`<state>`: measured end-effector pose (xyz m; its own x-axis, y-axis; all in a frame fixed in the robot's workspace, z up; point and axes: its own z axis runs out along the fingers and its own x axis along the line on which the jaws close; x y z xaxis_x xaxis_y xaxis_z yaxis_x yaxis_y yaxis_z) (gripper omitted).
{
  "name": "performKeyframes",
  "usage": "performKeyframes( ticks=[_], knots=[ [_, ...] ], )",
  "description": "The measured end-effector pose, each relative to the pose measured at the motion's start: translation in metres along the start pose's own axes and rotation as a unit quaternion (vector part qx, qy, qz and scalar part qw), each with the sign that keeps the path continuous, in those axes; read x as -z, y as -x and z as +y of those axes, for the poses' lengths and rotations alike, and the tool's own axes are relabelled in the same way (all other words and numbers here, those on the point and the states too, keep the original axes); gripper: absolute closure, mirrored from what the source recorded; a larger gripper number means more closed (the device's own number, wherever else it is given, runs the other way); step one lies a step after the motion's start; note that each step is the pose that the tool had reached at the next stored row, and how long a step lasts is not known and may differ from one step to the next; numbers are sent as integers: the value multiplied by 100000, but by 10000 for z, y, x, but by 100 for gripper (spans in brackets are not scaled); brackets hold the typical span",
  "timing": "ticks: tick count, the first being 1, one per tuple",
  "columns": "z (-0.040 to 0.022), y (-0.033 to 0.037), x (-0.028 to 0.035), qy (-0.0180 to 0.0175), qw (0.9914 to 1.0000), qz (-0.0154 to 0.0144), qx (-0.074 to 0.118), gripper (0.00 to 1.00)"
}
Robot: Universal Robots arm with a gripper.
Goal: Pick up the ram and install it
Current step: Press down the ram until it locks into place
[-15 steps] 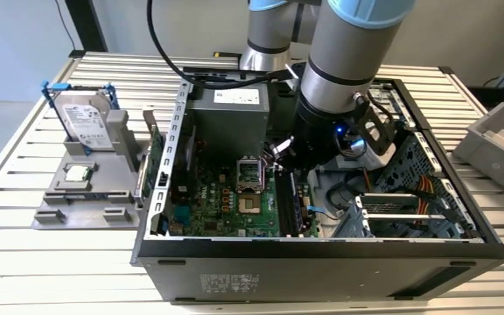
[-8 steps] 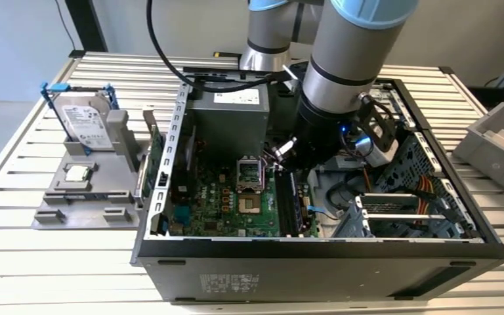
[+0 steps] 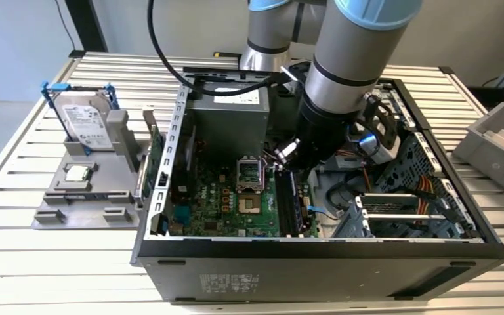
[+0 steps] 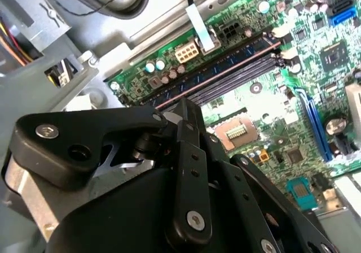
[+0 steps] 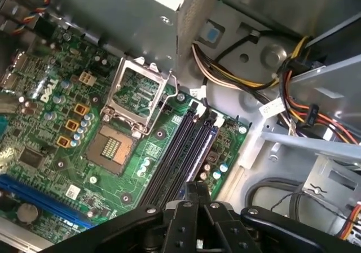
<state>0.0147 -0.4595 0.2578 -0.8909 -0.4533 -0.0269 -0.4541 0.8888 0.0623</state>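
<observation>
The ram (image 5: pixel 201 148) is a thin blue-green stick standing in the slot nearest the motherboard's edge, beside two empty black slots (image 5: pixel 172 160). In the second wrist view the ram (image 4: pixel 220 72) runs away from the fingertips as a long thin edge. My gripper (image 5: pixel 196 188) is down inside the open computer case (image 3: pixel 322 252), its black fingers (image 4: pixel 189 151) closed together over the middle of the stick. In the exterior view the gripper (image 3: pixel 291 161) hangs under the grey arm, just above the slot row (image 3: pixel 289 200).
Next to the slots are the open CPU socket (image 5: pixel 132 103) and the power supply (image 3: pixel 230 115). Cable bundles (image 5: pixel 316 106) and a drive cage (image 3: pixel 409 210) crowd the other side. Outside the case are a hard drive in a blue frame (image 3: pixel 84 121), a grey holder (image 3: pixel 86 203) and a grey bin (image 3: pixel 497 141).
</observation>
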Motion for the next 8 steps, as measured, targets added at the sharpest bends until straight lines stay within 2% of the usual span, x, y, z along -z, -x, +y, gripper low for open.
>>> performKeyframes(
  ticks=[4,8],
  knots=[
    [-6,12,1,209,99979,52,2016,100],
    [-11,22,1,338,99913,149,4163,100]
  ],
)
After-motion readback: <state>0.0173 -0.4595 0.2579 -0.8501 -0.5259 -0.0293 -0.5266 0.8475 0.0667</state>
